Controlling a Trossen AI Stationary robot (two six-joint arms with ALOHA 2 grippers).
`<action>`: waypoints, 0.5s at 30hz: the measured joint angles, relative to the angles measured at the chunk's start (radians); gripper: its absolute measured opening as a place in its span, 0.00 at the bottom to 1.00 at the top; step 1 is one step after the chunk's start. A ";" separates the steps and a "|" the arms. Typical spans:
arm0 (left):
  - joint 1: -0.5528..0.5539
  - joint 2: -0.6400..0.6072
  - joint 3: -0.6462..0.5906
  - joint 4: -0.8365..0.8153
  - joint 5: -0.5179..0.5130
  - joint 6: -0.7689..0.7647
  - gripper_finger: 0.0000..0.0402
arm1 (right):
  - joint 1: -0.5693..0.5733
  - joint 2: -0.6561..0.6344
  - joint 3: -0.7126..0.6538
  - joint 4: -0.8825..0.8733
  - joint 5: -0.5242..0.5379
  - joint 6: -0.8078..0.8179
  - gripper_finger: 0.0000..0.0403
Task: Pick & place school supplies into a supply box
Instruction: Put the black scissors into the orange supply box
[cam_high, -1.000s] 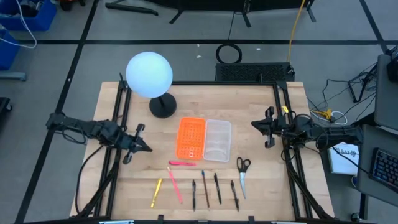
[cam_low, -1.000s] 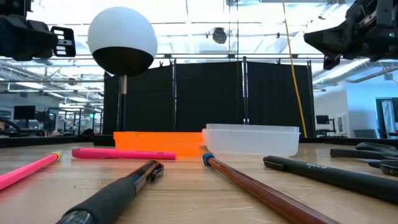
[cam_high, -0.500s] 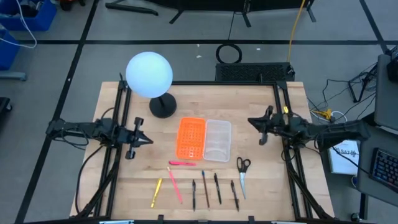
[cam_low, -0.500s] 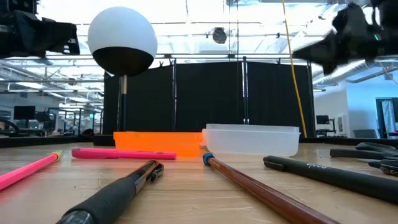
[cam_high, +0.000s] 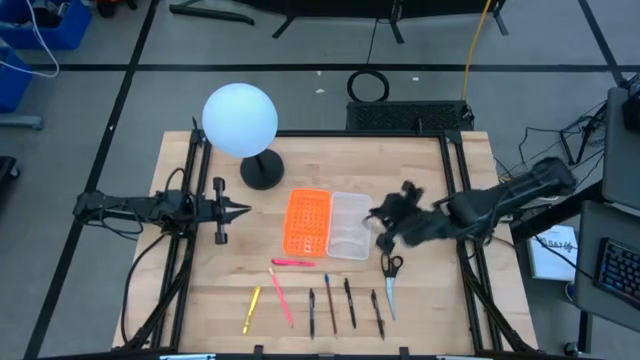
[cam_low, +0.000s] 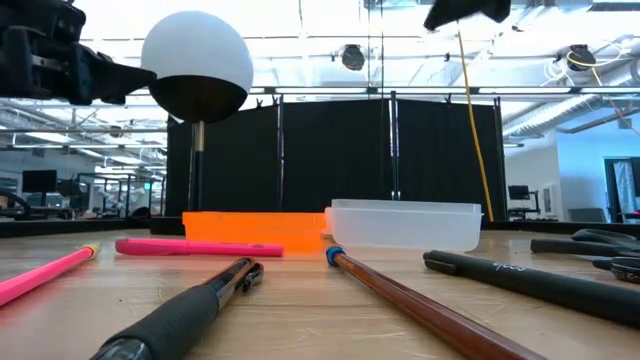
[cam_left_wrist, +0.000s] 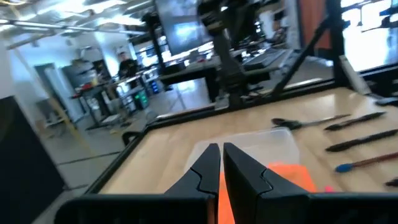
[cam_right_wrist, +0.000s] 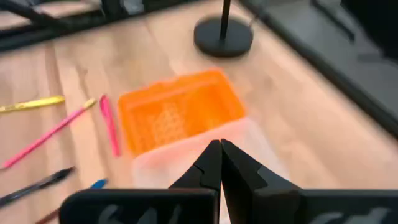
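Note:
The supply box, a clear shallow tray, rests flat on the table next to an orange perforated tray. It also shows in the right wrist view as the supply box. Pens and pencils lie flat near the near edge: a pink-red pen, a yellow one, a pink pencil and several black pens. The scissors lie right of them. My right gripper hovers shut at the box's right edge, above the table. My left gripper is shut, left of the orange tray.
A white globe lamp stands on a black round base at the far left of the table. Black frame rails run along the left and right sides. Bare wood lies between the trays and the left gripper.
My right gripper has swung from the right rail toward the table's left and slightly toward the near edge, arriving at the clear box's right edge. My left gripper has shifted a little toward the far edge and turned level, pointing at the orange tray. No supplies have moved.

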 joint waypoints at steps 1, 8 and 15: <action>0.000 0.000 0.000 0.003 -0.014 0.002 0.07 | 0.014 0.051 0.070 -0.067 -0.010 0.060 0.00; 0.000 0.000 0.000 0.004 -0.057 -0.070 0.08 | 0.088 0.314 0.428 -0.453 -0.219 0.547 0.00; 0.000 0.000 0.000 0.058 -0.049 -0.052 0.08 | 0.155 0.442 0.487 -0.690 -0.312 1.031 0.00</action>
